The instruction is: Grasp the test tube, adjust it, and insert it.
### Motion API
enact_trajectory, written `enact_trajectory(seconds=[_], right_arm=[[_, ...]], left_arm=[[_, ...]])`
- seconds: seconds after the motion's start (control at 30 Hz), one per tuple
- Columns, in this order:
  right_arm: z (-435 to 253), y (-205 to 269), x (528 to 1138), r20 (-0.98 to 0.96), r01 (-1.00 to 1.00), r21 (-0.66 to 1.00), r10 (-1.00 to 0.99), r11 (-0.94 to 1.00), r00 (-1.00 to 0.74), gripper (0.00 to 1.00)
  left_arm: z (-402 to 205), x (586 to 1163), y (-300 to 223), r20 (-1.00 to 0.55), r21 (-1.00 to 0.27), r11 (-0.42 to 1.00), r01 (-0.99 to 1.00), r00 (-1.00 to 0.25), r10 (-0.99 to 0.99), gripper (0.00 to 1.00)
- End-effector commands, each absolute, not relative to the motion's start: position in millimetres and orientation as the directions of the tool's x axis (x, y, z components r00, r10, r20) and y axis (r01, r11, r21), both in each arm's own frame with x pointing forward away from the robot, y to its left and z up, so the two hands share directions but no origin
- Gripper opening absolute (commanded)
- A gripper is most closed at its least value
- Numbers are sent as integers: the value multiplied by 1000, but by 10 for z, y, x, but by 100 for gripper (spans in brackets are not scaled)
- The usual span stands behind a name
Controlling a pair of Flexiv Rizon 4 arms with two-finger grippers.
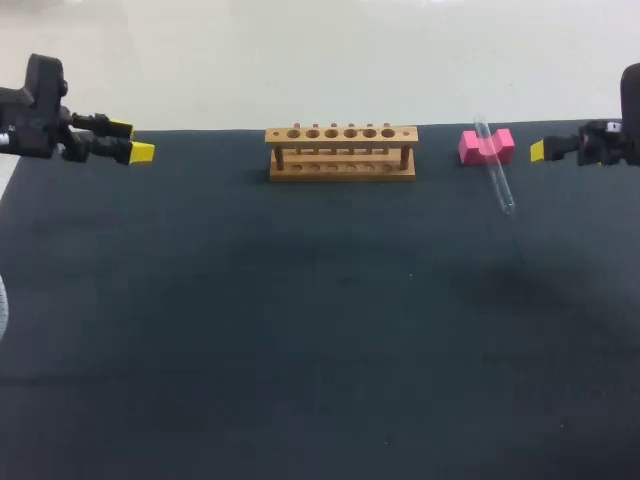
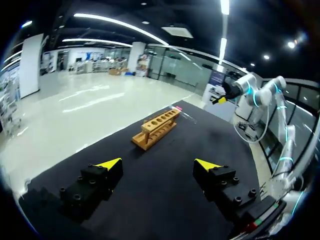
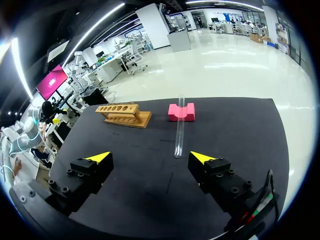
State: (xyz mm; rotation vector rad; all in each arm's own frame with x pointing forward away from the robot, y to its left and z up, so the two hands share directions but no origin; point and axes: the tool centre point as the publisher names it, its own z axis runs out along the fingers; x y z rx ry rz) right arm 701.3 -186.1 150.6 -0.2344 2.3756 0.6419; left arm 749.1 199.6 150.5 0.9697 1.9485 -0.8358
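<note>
A clear glass test tube (image 1: 494,168) lies tilted, its upper end propped in the notch of a pink block (image 1: 486,146), its lower end on the black mat. A wooden rack (image 1: 341,152) with a row of several holes stands at the back middle. My left gripper (image 1: 136,141) hovers open at the far left, well away from the rack (image 2: 156,128). My right gripper (image 1: 537,151) hangs open at the far right, just beyond the pink block. In the right wrist view the tube (image 3: 179,131) and block (image 3: 181,112) lie ahead of the open gripper (image 3: 151,157).
The black mat (image 1: 320,340) covers the table; its back edge runs just behind the rack and block. In the left wrist view my right arm (image 2: 255,95) shows beyond the rack.
</note>
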Motion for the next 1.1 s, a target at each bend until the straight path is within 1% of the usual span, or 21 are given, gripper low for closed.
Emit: enact_trajectory(seconds=[0.03,0.33,0.7,0.93,1.1], right_arm=[[1508,-1856,7008,-641,-322,384,-1,866,-768,100],[1508,-1856,7008,-641,-322,384,-1,866,-768,100],[1508,-1856,7008,-641,-322,384,-1,866,-768,100],[1508,-1856,7008,-641,-322,384,-1,866,-768,100],[1508,-1856,7008,-641,-322,384,-1,866,-768,100]], left_arm=[[1349,7685,1941,-941,-191,191,963,-235,245,100],[1170,7948,1836,-960,-115,174,978,-155,234,100],[1172,8053,1745,-966,-101,143,985,-131,224,100],[1191,8040,1749,-967,-94,179,979,-133,217,100],[1182,8055,1710,-967,-76,243,967,-132,220,100]])
